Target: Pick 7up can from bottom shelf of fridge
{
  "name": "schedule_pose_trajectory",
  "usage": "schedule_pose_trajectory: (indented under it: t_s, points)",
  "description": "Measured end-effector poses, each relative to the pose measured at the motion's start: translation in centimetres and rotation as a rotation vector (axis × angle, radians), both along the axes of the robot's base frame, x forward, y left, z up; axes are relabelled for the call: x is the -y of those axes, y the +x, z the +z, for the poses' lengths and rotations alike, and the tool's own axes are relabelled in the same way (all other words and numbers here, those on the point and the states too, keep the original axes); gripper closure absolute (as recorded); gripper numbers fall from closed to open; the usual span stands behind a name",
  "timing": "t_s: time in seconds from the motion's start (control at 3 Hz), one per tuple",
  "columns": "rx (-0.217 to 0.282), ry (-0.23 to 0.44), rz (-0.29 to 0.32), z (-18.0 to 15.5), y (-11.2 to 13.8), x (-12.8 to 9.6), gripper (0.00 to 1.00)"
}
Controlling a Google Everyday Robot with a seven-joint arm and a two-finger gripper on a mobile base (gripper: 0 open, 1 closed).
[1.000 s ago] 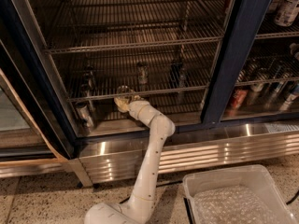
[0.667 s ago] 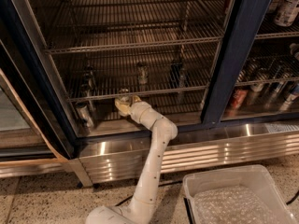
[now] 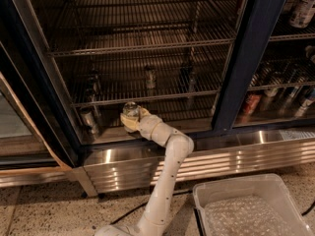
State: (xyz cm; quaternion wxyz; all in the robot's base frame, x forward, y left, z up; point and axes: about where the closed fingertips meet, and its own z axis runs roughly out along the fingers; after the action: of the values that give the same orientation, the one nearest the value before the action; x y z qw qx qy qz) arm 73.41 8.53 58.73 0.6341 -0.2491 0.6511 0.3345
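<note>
The 7up can (image 3: 131, 109), silvery with a shiny top, sits upright in my gripper (image 3: 132, 121), whose yellowish fingers are shut around its lower body. Gripper and can are at the front edge of the fridge (image 3: 241, 68), just in front of and slightly below the front rail of the wire shelf above the bottom one (image 3: 162, 97). My white arm (image 3: 170, 156) rises from the floor and bends left into the open cooler.
Other cans stand on the wire rack behind (image 3: 149, 76) (image 3: 93, 85), and one stands low at the left (image 3: 89, 120). The right compartment holds several cans, one of them red (image 3: 252, 103). A ribbed steel base (image 3: 206, 156) runs below. A clear plastic bin (image 3: 251, 208) sits on the floor at the right.
The gripper with the can has drawn slightly down and outwards from the shelf, and the arm's elbow has shifted a little to the lower right.
</note>
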Motion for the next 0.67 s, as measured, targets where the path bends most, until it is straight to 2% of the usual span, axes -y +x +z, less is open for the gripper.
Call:
schedule_pose_trajectory:
  t_s: [0.67]
  points:
    - [-0.047, -0.002, 0.114, -1.4, -3.3, -2.8, 1.0]
